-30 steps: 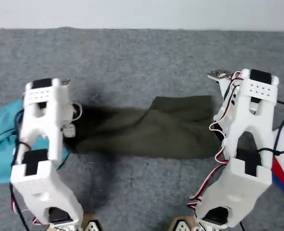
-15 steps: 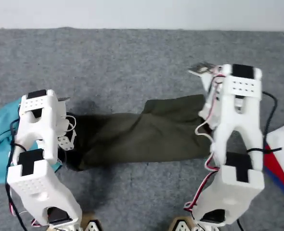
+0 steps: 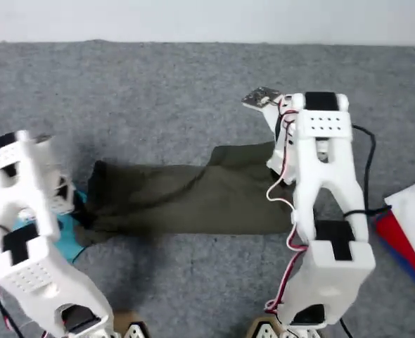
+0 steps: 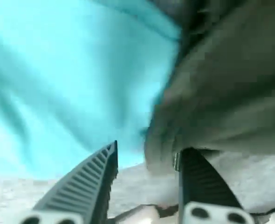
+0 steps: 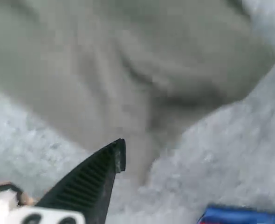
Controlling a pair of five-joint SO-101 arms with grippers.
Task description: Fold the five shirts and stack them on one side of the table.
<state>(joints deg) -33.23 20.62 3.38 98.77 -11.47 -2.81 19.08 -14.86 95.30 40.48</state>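
An olive green shirt (image 3: 193, 197), folded into a long strip, lies across the middle of the grey carpeted table (image 3: 158, 91). My left gripper (image 3: 76, 208) is at the strip's left end, part open around a bunch of the olive cloth (image 4: 212, 93) that sits between its fingers (image 4: 93, 179). A teal shirt (image 4: 58, 70) lies right beside and under that end. My right gripper (image 3: 283, 165) is at the strip's right end, open above the cloth; the right wrist view has one dark finger (image 5: 98, 175) against the olive fabric (image 5: 105, 60).
A white, red and blue shirt (image 3: 404, 215) lies at the table's right edge, and a blue corner (image 5: 240, 215) of it sits near the right gripper. Bare carpet stretches behind the olive strip up to the white wall (image 3: 207, 17).
Both arms have moved left, and the olive shirt has slid left with them. Its left end now reaches over the teal shirt, which the left arm covers more than before.
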